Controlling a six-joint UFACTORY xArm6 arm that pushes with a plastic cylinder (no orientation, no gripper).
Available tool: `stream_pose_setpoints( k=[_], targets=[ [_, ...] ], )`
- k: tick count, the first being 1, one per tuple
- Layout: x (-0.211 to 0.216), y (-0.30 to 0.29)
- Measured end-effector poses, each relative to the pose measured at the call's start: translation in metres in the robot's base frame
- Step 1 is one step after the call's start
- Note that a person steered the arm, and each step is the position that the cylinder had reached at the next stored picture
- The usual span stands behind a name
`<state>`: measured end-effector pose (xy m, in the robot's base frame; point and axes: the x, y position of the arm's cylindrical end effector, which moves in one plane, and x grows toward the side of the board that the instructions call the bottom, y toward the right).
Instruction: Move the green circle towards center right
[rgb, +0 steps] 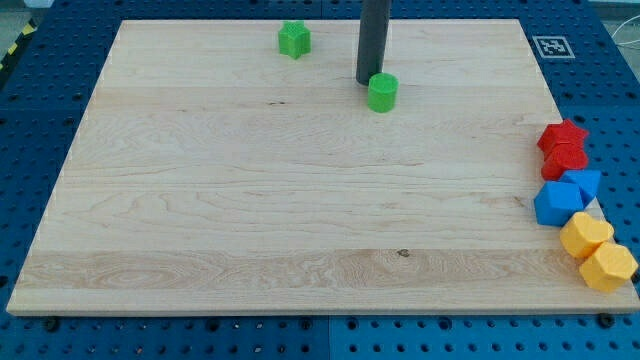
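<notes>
My tip (366, 82) has no hand on it, so nothing is gripped; it just pushes. The green circle (382, 92) sits right beside my tip, touching or almost touching, on the side toward the view's right and a bit lower. It is round, so it points no way and has no long side. It is near the top middle of the bench (250, 220). The red blocks (563, 148) lie far to its right and lower, so I think the push goes that way.

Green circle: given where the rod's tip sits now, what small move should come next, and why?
Probably a short push toward the view's lower right. My tip sits just upper-left of the green circle, apparently touching it, and the centre-right of the board lies that way.
</notes>
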<state>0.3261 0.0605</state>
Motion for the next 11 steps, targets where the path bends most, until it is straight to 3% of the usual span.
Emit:
stream_pose_setpoints(
  k=[2, 4, 7, 9, 11],
  targets=[
    [0.003, -0.052],
    [0.028, 0.004],
    [0.029, 0.101],
    [0.065, 0.082],
    [0.071, 0.111]
  ],
)
